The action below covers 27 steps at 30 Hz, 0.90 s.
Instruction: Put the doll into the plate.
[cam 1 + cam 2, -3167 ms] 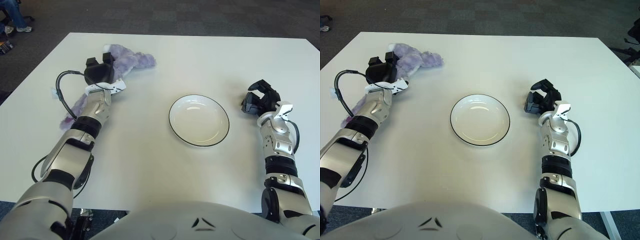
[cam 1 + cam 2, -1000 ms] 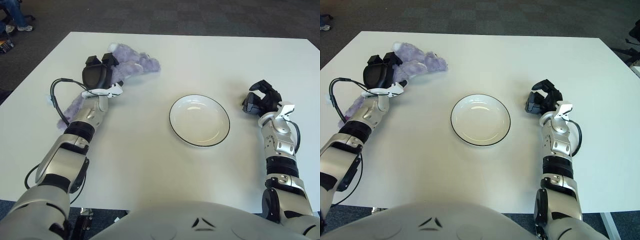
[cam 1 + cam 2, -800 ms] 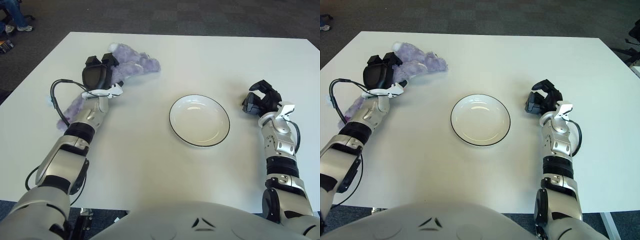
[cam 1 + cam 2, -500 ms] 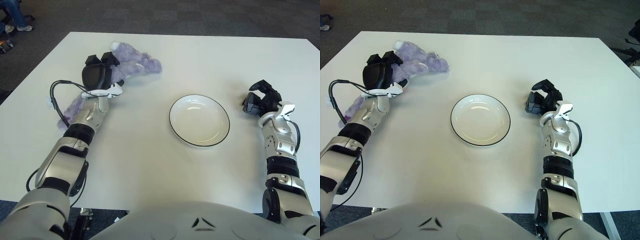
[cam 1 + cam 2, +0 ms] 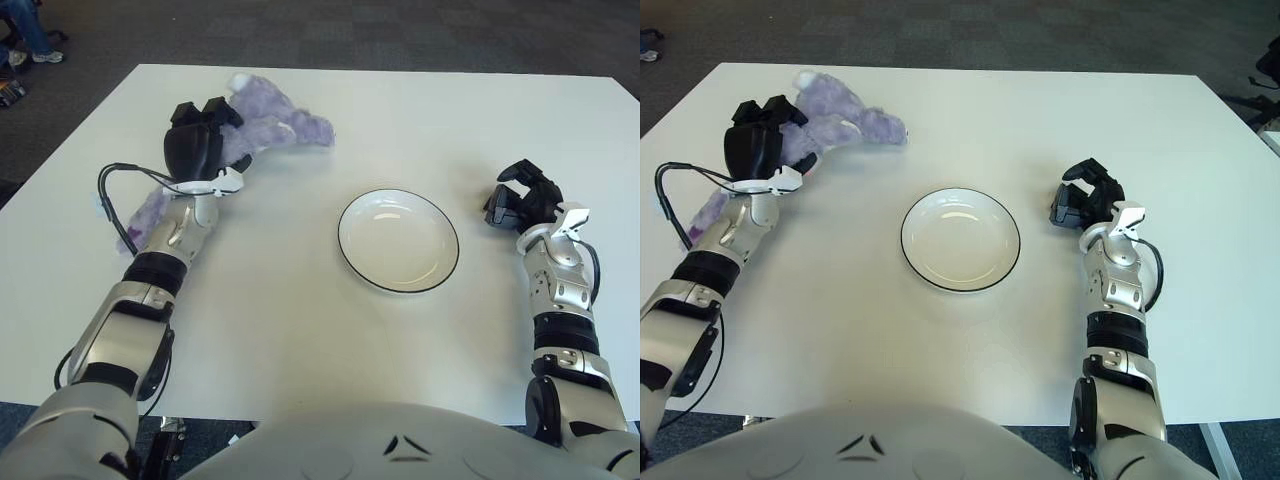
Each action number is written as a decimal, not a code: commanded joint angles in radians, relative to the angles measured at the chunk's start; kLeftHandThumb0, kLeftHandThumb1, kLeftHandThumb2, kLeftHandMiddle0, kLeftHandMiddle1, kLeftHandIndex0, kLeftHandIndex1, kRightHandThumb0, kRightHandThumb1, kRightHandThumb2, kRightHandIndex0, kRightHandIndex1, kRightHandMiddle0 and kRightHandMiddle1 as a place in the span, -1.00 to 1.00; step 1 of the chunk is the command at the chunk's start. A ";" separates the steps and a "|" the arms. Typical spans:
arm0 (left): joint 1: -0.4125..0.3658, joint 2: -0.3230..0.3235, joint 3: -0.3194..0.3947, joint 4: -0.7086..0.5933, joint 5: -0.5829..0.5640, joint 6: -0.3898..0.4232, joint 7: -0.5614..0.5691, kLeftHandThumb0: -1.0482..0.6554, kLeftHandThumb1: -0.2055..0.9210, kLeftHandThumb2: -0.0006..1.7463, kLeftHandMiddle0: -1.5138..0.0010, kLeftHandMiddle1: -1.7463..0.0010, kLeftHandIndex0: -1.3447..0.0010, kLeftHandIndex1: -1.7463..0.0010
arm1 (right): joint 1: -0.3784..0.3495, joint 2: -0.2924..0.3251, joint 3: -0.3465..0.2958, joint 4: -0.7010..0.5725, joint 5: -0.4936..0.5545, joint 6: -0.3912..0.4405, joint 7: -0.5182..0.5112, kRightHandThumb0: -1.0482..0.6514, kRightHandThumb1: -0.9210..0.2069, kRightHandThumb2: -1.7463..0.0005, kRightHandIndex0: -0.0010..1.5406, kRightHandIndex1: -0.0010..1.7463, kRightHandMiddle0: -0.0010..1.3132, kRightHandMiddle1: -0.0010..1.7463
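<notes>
Left hand (image 5: pixel 197 145) at far-left of white counter (image 5: pixel 300 320), fingers closed around purple plush doll (image 5: pixel 270 125). Doll well left of empty white plate (image 5: pixel 398 240). Right hand (image 5: pixel 520 200) idle right of plate, fingers curled, holding nothing.

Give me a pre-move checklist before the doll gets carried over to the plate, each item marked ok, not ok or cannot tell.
1. Left hand closed on the purple doll: ok.
2. Doll fully clear of the table: cannot tell; its lower part trails behind the forearm.
3. Plate empty: ok.
4. Table between doll and plate unobstructed: ok.
5. Right hand away from the plate, on its right: ok.
</notes>
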 commanded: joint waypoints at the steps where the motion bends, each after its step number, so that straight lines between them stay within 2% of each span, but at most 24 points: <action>1: 0.010 0.001 0.026 -0.036 0.002 -0.018 0.035 0.87 -0.37 0.74 0.01 -1.00 -0.46 -1.00 | 0.037 0.006 0.007 0.041 0.000 0.062 0.002 0.23 0.47 -0.81 0.03 0.98 -0.18 1.00; 27: 0.045 -0.006 0.057 -0.150 0.058 -0.020 0.126 0.86 -0.36 0.73 0.02 -1.00 -0.46 -1.00 | 0.034 -0.002 0.016 0.055 -0.016 0.054 -0.001 0.23 0.48 -0.82 0.04 0.98 -0.17 1.00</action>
